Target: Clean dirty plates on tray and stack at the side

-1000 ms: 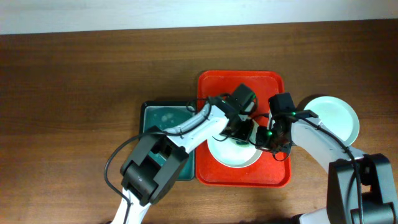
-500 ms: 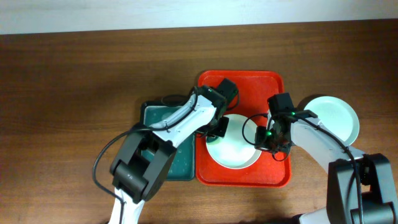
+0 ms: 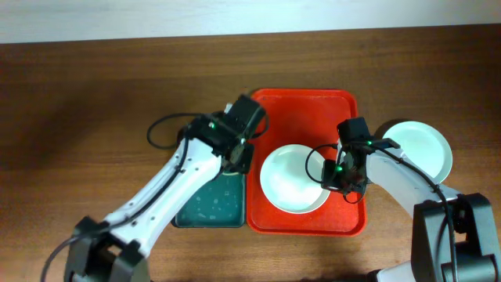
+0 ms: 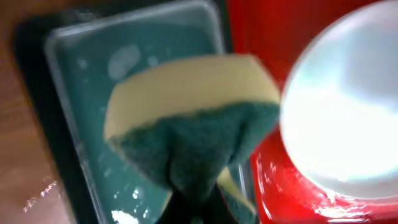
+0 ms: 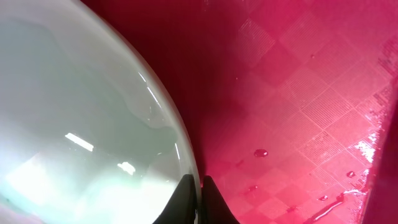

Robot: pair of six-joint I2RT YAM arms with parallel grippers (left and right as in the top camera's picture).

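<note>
A pale plate (image 3: 291, 180) lies on the red tray (image 3: 301, 108). My right gripper (image 3: 337, 174) is shut on the plate's right rim; in the right wrist view the fingers (image 5: 198, 186) pinch the rim of the plate (image 5: 74, 124) over the red tray (image 5: 298, 93). My left gripper (image 3: 237, 153) is shut on a yellow and green sponge (image 4: 193, 118) and holds it over the dark green tray (image 4: 68, 93), left of the plate (image 4: 348, 106). Other plates (image 3: 423, 149) are stacked on the table to the right of the tray.
The dark green tray (image 3: 211, 205) lies against the red tray's left edge and is wet. The brown wooden table (image 3: 94, 117) spreads to the left. A black cable (image 3: 160, 129) loops beside the left arm.
My left gripper has moved left with the sponge, off the plate and over the dark green tray. The right gripper has stayed on the plate's rim.
</note>
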